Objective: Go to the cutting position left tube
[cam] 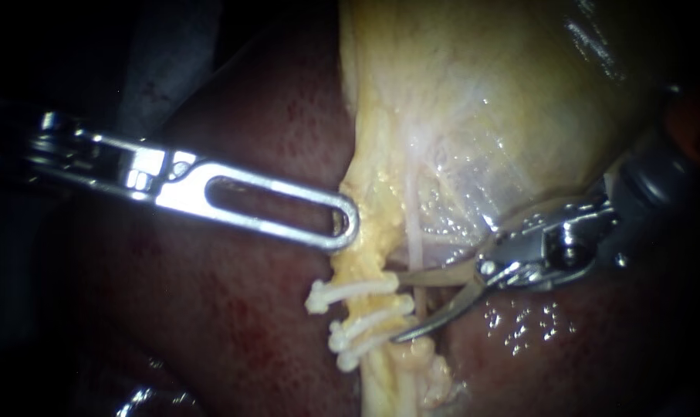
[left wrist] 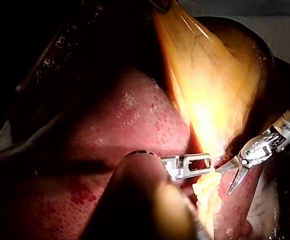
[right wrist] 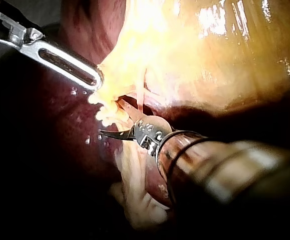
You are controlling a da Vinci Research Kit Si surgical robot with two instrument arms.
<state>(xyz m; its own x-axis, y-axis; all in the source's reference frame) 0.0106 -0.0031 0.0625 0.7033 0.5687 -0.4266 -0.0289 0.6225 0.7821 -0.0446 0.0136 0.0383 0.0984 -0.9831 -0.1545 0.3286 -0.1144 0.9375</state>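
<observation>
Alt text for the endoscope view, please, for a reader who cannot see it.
The right tool, its curved blades open, sits at the pale tube that carries three white clips. The left tool grips yellow tissue just above the clips, with dark red liver around.

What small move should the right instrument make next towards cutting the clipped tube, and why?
Probably ease the right instrument forward across the tube: its open jaws lie beside it, spanning the gap between the upper clip and the two lower clips, but not yet around the tube.
</observation>
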